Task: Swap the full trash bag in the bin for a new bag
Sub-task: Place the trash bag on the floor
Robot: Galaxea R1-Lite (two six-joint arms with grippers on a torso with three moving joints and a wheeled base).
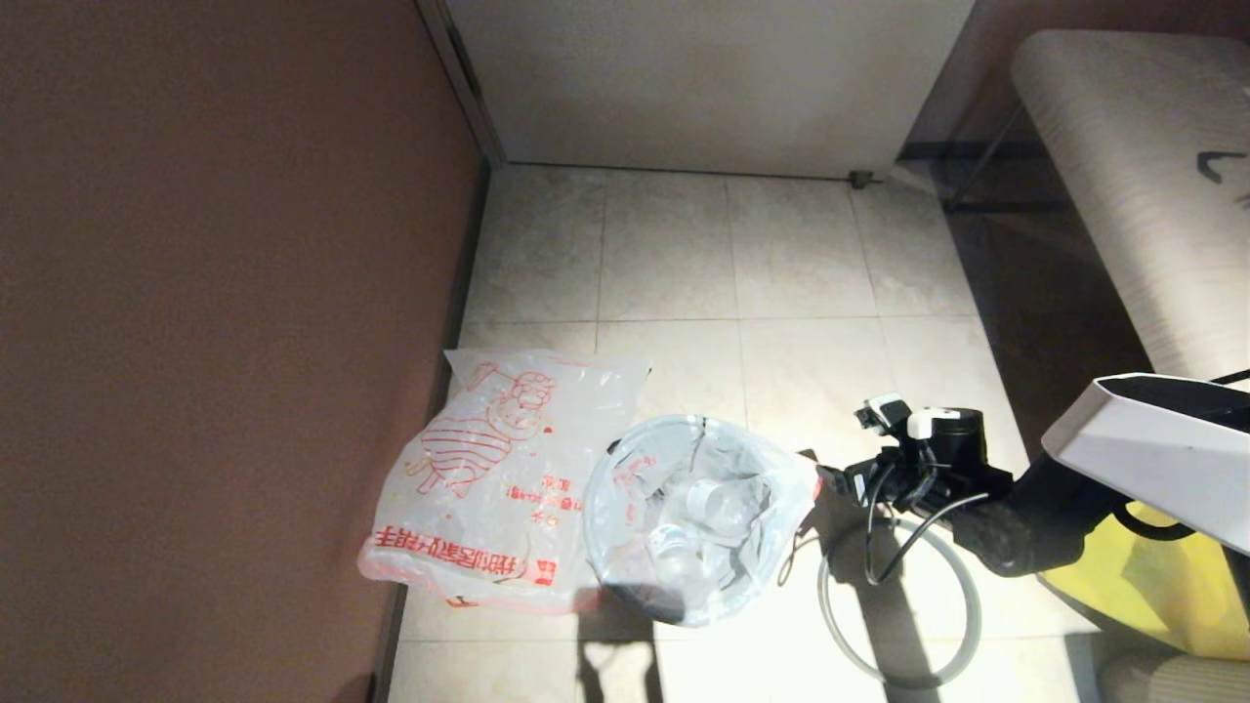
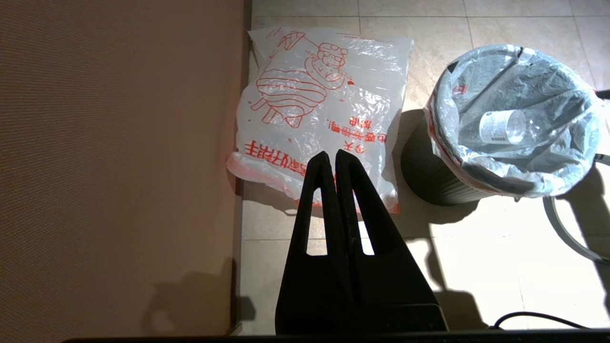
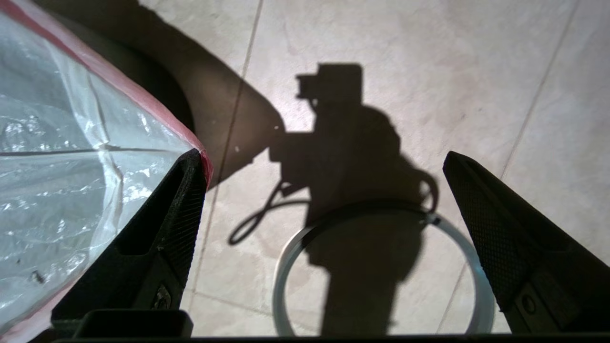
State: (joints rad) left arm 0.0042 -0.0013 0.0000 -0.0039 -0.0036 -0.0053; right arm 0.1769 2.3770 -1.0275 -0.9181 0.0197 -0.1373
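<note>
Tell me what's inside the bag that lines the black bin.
Inside the full trash bag in the bin, clear plastic bottles show, one with a white label. The bin floor and anything beneath the bottles is covered.

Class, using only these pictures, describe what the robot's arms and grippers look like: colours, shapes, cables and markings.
The left gripper has two long, matte black, wedge-shaped fingers with triangular cut-outs. The right gripper has similar black tapered fingers with finely dimpled pads and small screws near their bases. From the head view, the right arm is black with a white angular shell, a white-topped cylinder at the wrist, and looping black cables.
</note>
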